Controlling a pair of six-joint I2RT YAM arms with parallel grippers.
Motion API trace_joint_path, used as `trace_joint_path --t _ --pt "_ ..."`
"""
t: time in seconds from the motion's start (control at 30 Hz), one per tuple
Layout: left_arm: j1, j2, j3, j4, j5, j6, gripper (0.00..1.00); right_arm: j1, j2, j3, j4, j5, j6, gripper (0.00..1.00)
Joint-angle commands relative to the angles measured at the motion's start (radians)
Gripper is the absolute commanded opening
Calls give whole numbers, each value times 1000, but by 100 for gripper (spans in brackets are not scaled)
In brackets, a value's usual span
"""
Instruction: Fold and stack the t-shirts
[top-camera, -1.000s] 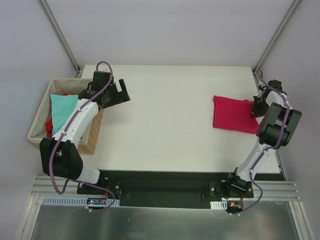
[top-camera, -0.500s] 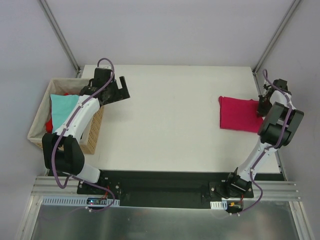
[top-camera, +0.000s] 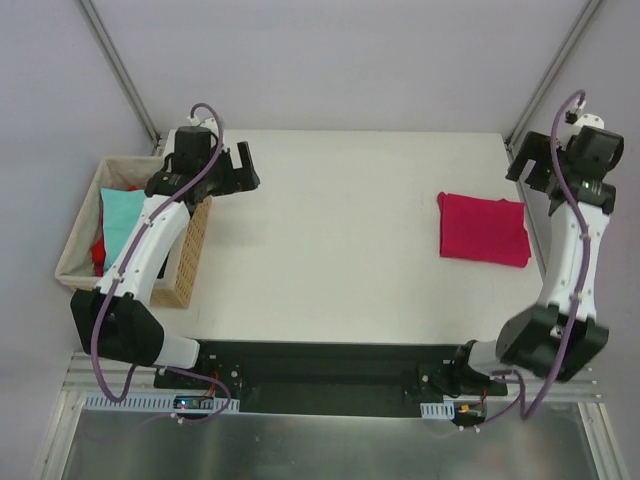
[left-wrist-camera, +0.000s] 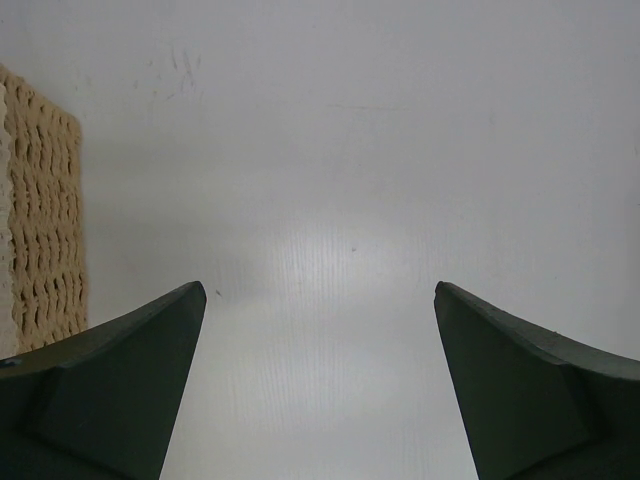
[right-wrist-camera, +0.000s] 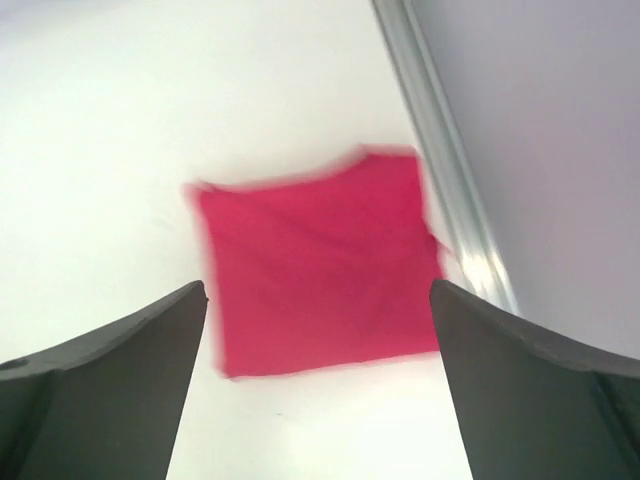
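Note:
A crimson-magenta t-shirt (top-camera: 483, 228) lies folded into a flat square at the table's right side, also seen blurred in the right wrist view (right-wrist-camera: 320, 265). My right gripper (top-camera: 537, 170) hovers open, raised above and just behind that shirt, with nothing between its fingers (right-wrist-camera: 120, 350). A light teal t-shirt (top-camera: 122, 220) lies flat on top of a red one (top-camera: 98, 250) in the wicker basket. My left gripper (top-camera: 243, 166) stands open and empty over bare table beside the basket's far corner; its fingers (left-wrist-camera: 120, 360) frame only white tabletop.
The woven wicker basket (top-camera: 185, 270) sits at the table's left edge, its side showing in the left wrist view (left-wrist-camera: 40, 230). A metal frame rail (right-wrist-camera: 440, 150) runs along the table's right edge, close to the folded shirt.
My right gripper let go of the crimson shirt's right edge, opened and lifted up and back. The shirt was first drawn slightly right. My left gripper drifted a little toward the table's back.

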Motion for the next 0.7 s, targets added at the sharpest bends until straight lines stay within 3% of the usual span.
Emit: trace_joint_path --t 0.0,0.1,0.17,0.33,0.57,0.67 --pt "10 -116 3 6 37 -36 99 32 -320 -250 171 -297 251 97" --pt "10 -165 -69 7 78 -106 99 44 -471 -434 308 -299 373 97" --pt "10 -200 -122 9 93 -143 99 47 -506 -469 270 -294 378 97" --pt "10 -260 -195 6 57 -172 99 49 -480 -415 70 -281 329 97" --pt "10 -285 -196 0 81 -195 99 55 -494 -410 77 -316 387 97" --pt "12 -265 -163 -23 155 -176 99 63 -476 -429 49 -236 482 97"
